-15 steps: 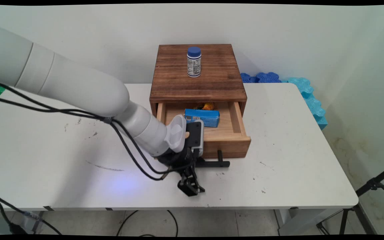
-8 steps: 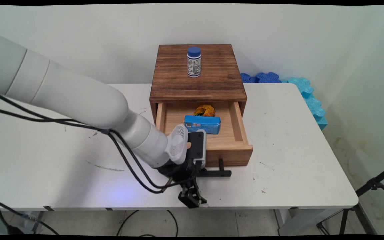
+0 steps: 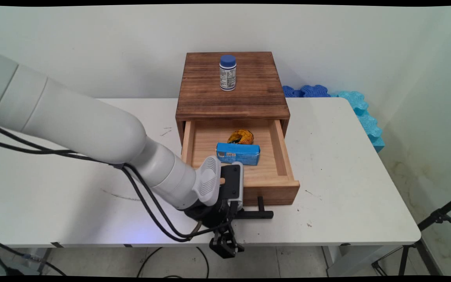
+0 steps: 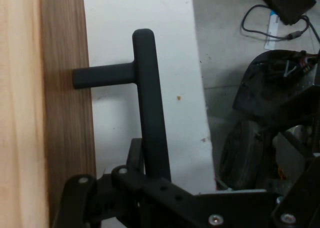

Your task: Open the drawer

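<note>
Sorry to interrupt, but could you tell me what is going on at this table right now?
The white arm's pincer is shut on the black handle of the wooden drawer, which stands pulled well out of its box. A blue carton and an orange item lie inside; a blue-capped bottle stands on top.

A robot lab or test room is suggested: a bare white table [image 3: 347,188] is set against a plain wall, a black stand leg [image 3: 439,216] (probably camera gear) is seen at right, and loose cables [image 4: 272,25] are left on the floor.
</note>
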Tool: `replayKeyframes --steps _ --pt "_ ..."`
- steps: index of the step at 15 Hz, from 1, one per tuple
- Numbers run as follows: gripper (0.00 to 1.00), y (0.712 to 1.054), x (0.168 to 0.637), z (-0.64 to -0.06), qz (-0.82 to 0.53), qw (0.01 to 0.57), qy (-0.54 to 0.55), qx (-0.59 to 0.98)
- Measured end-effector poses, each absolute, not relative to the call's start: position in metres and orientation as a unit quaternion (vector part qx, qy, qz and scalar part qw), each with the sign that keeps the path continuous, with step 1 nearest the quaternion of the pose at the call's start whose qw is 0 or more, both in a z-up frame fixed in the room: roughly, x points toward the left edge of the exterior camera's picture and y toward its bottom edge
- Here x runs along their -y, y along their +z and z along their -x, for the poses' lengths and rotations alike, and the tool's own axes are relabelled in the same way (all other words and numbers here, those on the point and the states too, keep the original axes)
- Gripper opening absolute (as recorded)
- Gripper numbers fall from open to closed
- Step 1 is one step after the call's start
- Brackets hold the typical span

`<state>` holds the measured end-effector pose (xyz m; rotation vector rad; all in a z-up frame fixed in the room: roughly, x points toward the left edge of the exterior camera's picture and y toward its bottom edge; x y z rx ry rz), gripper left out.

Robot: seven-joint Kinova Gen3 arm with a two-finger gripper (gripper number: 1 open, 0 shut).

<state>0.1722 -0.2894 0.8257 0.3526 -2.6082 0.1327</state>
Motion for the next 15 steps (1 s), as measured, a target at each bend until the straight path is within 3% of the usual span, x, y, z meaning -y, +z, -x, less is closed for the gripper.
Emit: replayKeyframes --steps 15 --pt "1.00 0.833 0.259 -0.173 -0.125 0.254 0.034 0.958"
